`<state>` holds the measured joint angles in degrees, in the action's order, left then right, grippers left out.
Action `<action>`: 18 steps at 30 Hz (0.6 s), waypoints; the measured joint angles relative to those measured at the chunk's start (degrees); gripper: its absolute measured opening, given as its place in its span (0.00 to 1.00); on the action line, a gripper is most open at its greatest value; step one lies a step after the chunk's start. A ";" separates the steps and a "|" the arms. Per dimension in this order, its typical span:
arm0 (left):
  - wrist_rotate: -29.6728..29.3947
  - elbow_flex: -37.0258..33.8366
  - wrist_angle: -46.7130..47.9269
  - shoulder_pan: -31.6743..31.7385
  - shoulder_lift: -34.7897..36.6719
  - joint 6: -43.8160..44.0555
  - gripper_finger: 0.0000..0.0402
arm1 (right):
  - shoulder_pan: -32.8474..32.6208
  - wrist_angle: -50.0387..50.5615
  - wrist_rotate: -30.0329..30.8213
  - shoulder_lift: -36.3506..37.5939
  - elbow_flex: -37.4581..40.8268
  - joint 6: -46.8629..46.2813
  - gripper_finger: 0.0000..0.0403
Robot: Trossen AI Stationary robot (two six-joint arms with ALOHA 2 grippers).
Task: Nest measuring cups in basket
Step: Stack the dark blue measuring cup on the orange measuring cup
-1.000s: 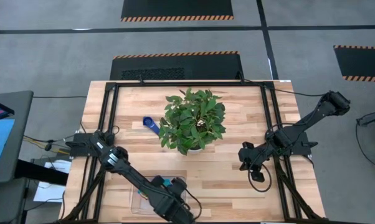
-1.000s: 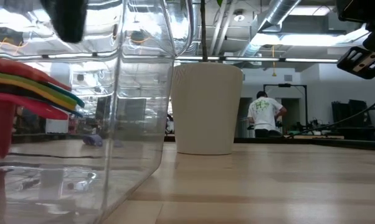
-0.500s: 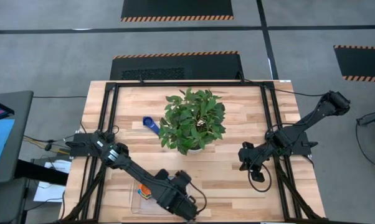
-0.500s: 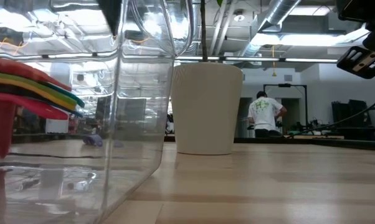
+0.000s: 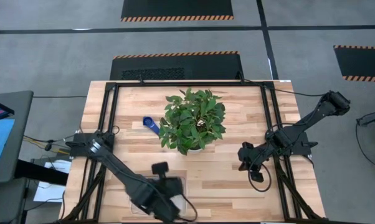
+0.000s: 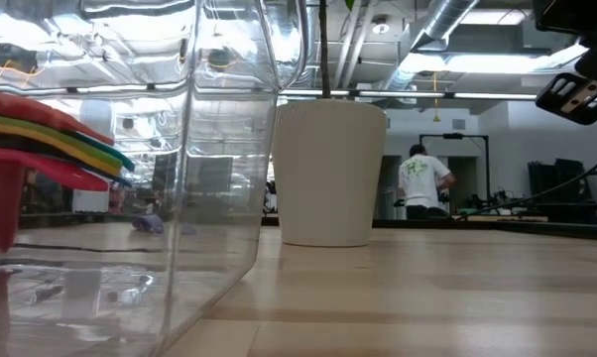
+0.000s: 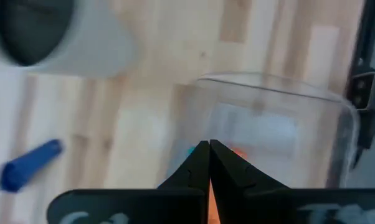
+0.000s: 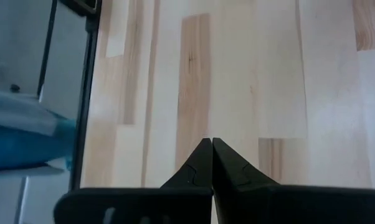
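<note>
The clear basket [image 7: 271,118] stands at the table's near edge, and my left arm covers most of it from above [image 5: 139,202]. Nested measuring cups [image 6: 41,149] sit inside it, red lowest, with yellow and green handles fanned above. A dark blue cup [image 5: 151,124] lies on the table left of the potted plant [image 5: 194,121]; its handle [image 7: 30,165] shows in the left wrist view. My left gripper [image 7: 209,148] is shut and hangs above the basket, touching nothing. My right gripper [image 8: 210,144] is shut over bare wood at the right [image 5: 256,175].
The plant's white pot [image 6: 328,174] stands mid-table, just beyond the basket. Black frame rails [image 5: 271,124] run along the table's sides. Bare wood lies between pot and right arm. A person [image 6: 419,178] stands far off in the room behind.
My left gripper has risen out of the basket, rolling about its own axis as it went, and has left the low view's top edge. The nested cups stay where they were in the basket.
</note>
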<state>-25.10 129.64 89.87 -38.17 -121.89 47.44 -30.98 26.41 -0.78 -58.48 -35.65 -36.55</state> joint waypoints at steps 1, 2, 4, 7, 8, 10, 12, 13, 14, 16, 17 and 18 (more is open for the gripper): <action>-2.02 -2.77 0.04 0.00 2.51 1.18 0.00 | 0.00 -0.58 0.50 -0.01 -0.01 -1.28 0.03; -3.89 -6.33 -0.02 0.05 5.14 3.00 0.00 | 0.01 -0.95 0.96 0.01 0.01 -2.39 0.03; -6.75 -15.53 0.16 -0.40 11.21 8.79 0.00 | 0.11 -1.57 1.10 -0.02 0.02 -3.58 0.03; -9.14 -31.70 0.17 -1.97 21.73 20.09 0.00 | 0.77 -1.81 1.08 -0.01 0.02 -5.80 0.03; -9.01 -37.07 0.06 -2.49 25.40 24.67 0.00 | 1.10 -1.81 1.09 -0.02 0.02 -6.55 0.03; -9.10 -47.76 -1.40 -2.79 33.03 31.70 0.00 | 1.98 -1.85 1.10 0.01 0.02 -6.98 0.03; -11.31 -57.72 -6.28 -0.96 40.84 35.33 0.00 | 3.23 -2.03 1.16 -0.01 0.02 -7.05 0.03; -12.03 -62.11 -9.67 0.57 44.43 35.23 0.00 | 4.05 -2.40 1.19 0.00 0.02 -7.22 0.03; -12.27 -66.54 -13.82 2.71 48.33 33.26 0.00 | 4.93 -2.91 1.41 0.01 0.02 -7.74 0.03; -11.05 -74.45 -21.52 8.17 55.02 26.40 0.00 | 6.96 -3.49 3.04 -0.02 0.02 -10.29 0.03; -9.91 -77.89 -25.53 11.57 57.99 22.40 0.00 | 7.91 -3.57 3.77 0.01 0.02 -12.03 0.03; -8.82 -80.95 -29.92 15.34 60.65 18.48 0.00 | 8.99 -3.66 4.03 0.01 0.02 -14.00 0.03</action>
<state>-33.92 48.69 59.95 -22.83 -61.24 65.93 -21.99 22.75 3.25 -58.48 -35.64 -50.55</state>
